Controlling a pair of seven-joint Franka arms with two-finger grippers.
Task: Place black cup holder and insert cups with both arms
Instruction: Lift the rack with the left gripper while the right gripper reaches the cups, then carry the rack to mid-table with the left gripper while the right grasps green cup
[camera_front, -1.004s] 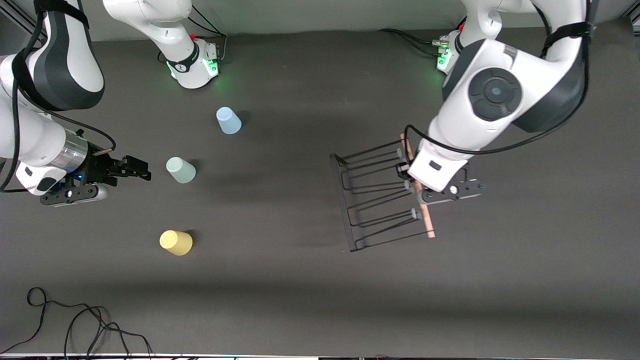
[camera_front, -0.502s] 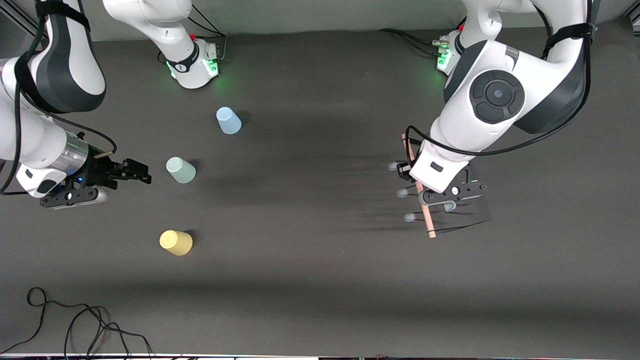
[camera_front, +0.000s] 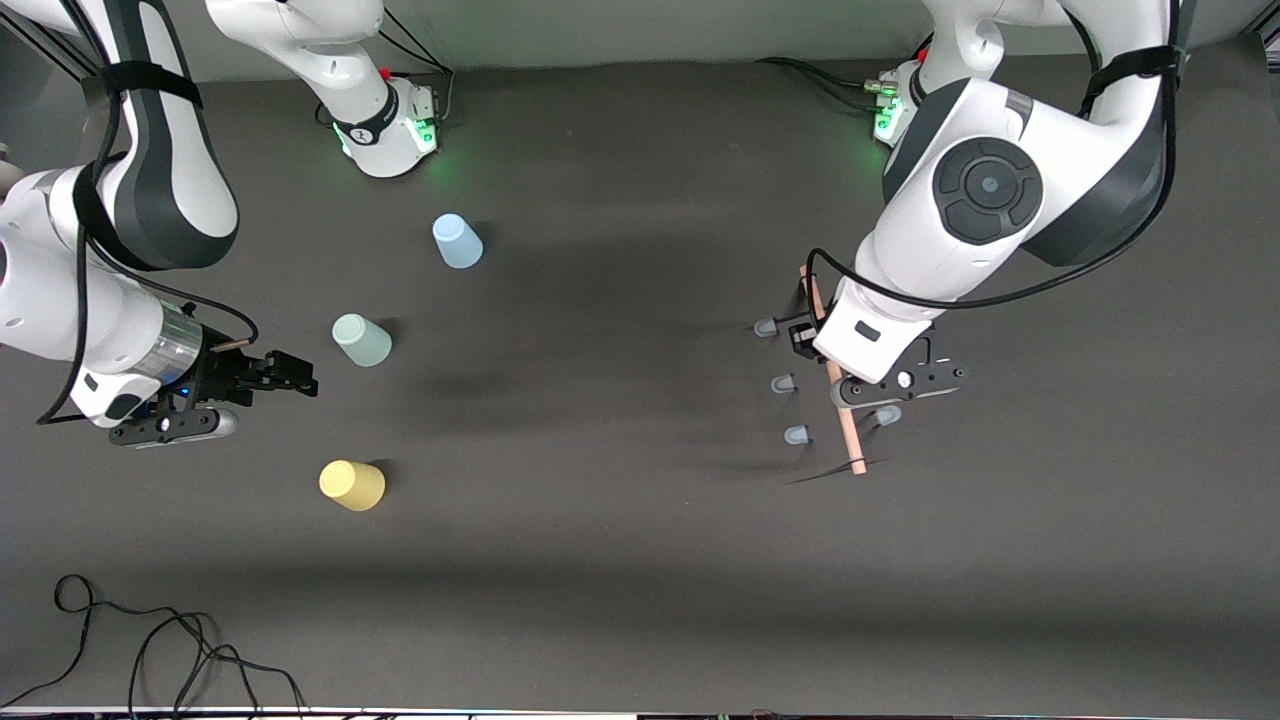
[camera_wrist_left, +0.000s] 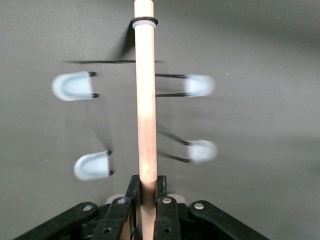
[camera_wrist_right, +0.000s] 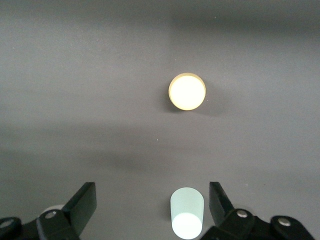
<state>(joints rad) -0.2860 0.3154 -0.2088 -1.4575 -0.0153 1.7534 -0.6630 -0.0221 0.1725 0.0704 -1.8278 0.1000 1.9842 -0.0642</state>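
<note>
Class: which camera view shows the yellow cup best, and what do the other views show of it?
The front view: the yellow cup shows whole, upside down on the table, nearer the camera than the green cup. The right wrist view shows only its round base from above. The left wrist view misses it.

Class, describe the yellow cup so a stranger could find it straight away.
Start at the right arm's end of the dark table, where three cups stand. The yellow cup is the one nearest the front camera, nearer than the green cup and blue cup. It alone is yellow.
</note>
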